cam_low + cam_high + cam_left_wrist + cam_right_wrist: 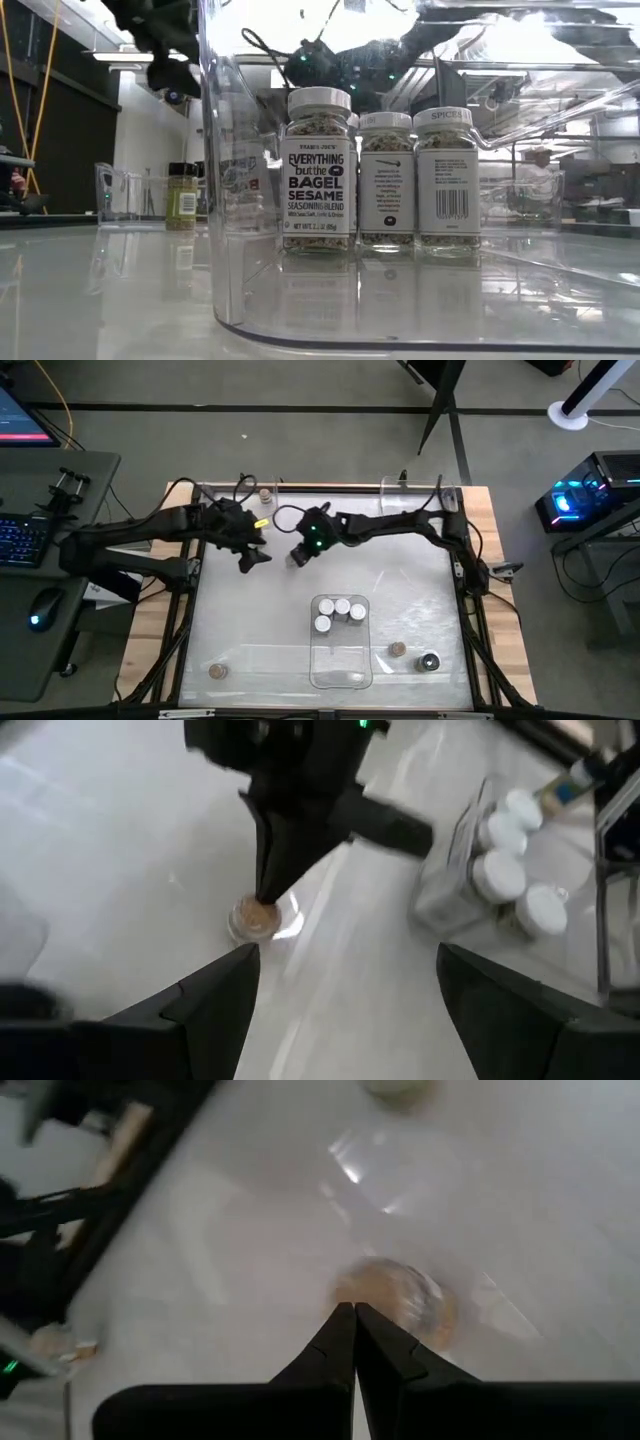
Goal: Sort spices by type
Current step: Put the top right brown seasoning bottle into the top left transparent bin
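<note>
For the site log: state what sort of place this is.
Likely a robotics lab or workshop, not a kitchen: a keyboard and mouse sit on a desk beside the table, a lit computer tower stands on bare floor, and cables trail about.

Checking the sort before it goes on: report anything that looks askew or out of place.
One oddity: the right end effector is shut with nothing in it, its tips poking a tan-capped jar instead of gripping it. The four white-capped jars stand upright in the clear tray. No spill shows.

Left gripper point(250, 550) hangs spread wide, facing the right gripper point(296, 559), pinched closed
</note>
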